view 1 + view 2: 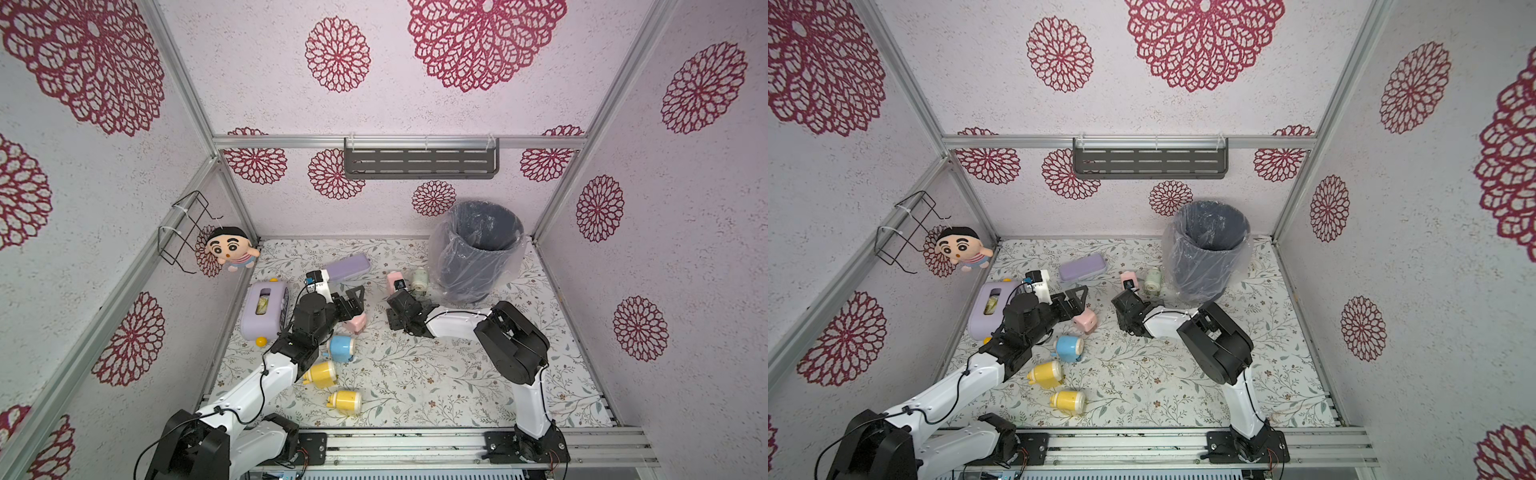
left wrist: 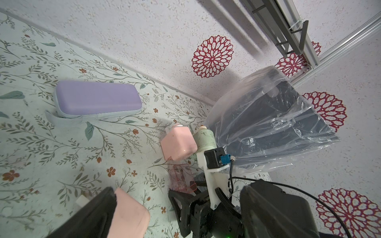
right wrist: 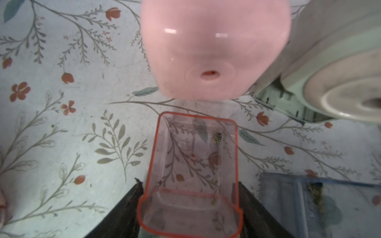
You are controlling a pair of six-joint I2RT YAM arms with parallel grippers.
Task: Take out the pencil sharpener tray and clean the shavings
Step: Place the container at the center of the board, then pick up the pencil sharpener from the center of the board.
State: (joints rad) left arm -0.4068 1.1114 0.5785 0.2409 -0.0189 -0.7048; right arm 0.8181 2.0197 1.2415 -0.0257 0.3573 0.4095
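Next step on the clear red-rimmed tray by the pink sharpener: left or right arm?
Right. The right gripper straddles the clear red-rimmed tray, and the bag-lined grey bin stands close by. The left gripper sits farther off, by another pink sharpener.

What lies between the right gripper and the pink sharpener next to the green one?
The clear red-rimmed tray holding a few shavings lies between the right gripper and the pink sharpener, as the right wrist view shows.

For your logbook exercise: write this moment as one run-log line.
right gripper: astride clear tray, grip unclear | tray: few shavings inside | left gripper: at pink sharpener, grip unclear
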